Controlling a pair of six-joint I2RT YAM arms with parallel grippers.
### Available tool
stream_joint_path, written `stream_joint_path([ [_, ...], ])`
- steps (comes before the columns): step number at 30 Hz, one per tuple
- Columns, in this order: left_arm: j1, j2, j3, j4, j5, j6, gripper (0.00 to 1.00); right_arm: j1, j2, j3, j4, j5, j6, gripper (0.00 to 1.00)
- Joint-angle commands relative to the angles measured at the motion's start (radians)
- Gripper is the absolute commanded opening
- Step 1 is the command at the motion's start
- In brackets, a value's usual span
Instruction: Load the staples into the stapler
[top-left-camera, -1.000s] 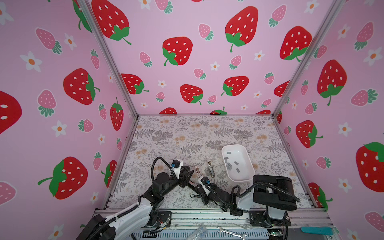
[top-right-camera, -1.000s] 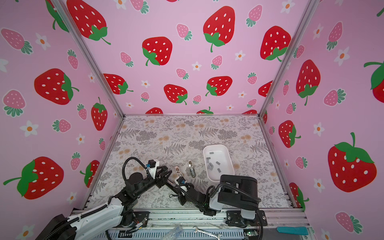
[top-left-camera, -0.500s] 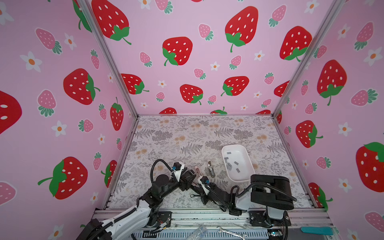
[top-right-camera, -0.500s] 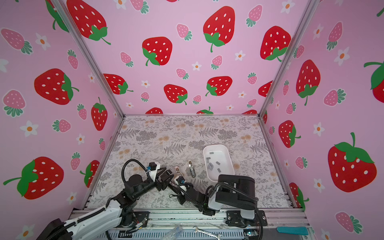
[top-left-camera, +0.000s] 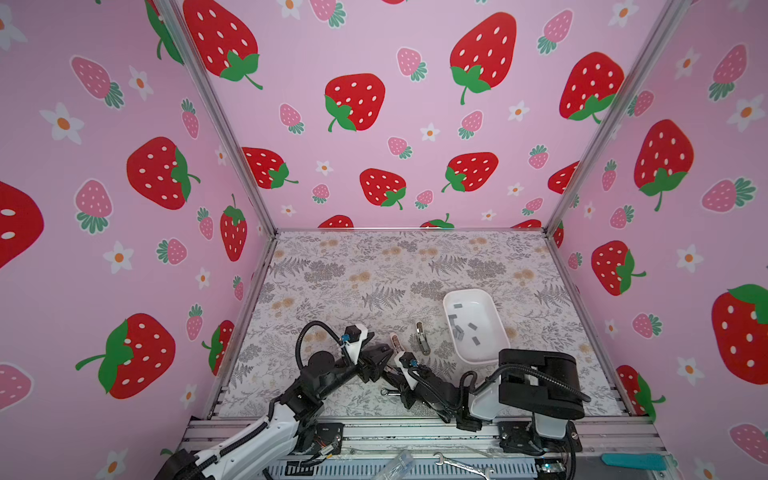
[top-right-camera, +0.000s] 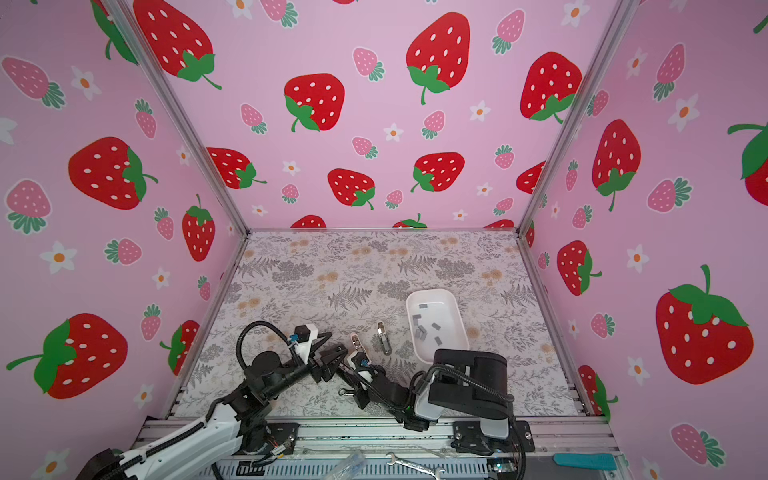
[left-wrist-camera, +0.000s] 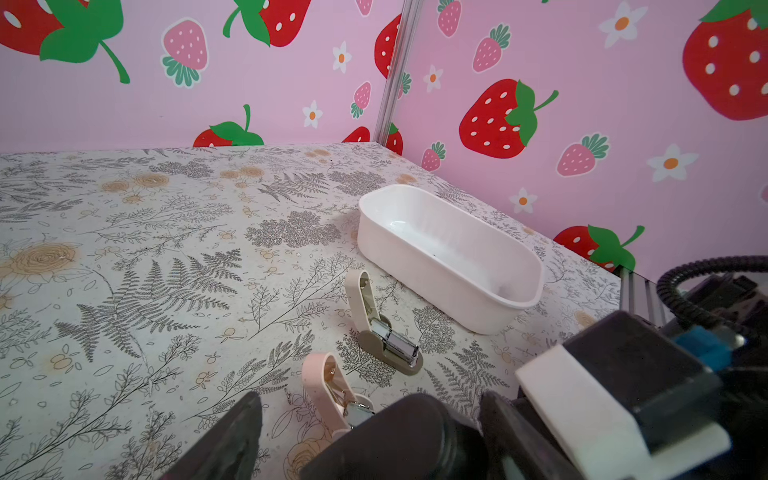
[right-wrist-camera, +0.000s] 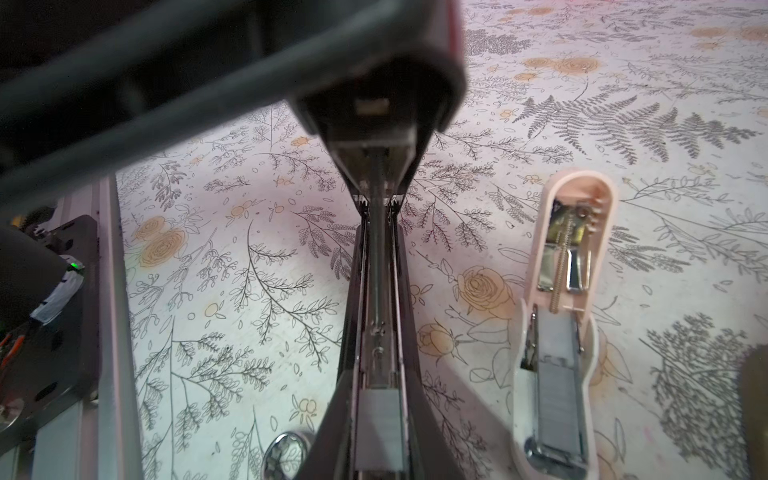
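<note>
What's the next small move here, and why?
Likely close the cover: the black stapler in the right gripper is hinged open, and the right wrist view shows a grey strip of staples already sitting in its channel. The left gripper is open right beside it, so nudging the raised cover down onto the base looks like the step left.

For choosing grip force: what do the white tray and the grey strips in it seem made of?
Tray: probably plastic, glossy white, soft highlights on its rounded wall. Strips: likely metal, dull grey and flat; too small to be sure.
</note>
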Motion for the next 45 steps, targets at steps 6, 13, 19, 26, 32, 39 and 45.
stream_joint_path([
  [6, -0.001, -0.042, -0.035, -0.018, -0.018, 0.008, 0.87, 0.006, 0.026, 0.031, 0.054, 0.028, 0.009, 0.00],
  [13, -0.001, -0.077, -0.031, -0.062, -0.094, -0.022, 0.90, 0.006, 0.036, 0.072, -0.025, 0.066, 0.013, 0.00],
  [19, -0.001, -0.087, 0.080, -0.321, -0.363, -0.182, 0.94, 0.006, 0.067, 0.153, -0.144, 0.121, 0.032, 0.15],
  [26, 0.001, -0.070, 0.165, -0.524, -0.441, -0.352, 0.95, 0.006, 0.016, 0.126, -0.139, 0.110, 0.024, 0.36],
  [32, 0.001, -0.065, 0.187, -0.591, -0.438, -0.400, 0.95, 0.007, -0.064, 0.084, -0.134, 0.089, 0.010, 0.43],
  [39, 0.001, -0.021, 0.207, -0.635, -0.448, -0.439, 0.95, 0.006, -0.176, 0.073, -0.178, 0.092, -0.034, 0.38],
  [45, 0.001, 0.023, 0.205, -0.609, -0.447, -0.444, 0.95, -0.003, -0.147, 0.111, -0.207, 0.088, -0.047, 0.29],
])
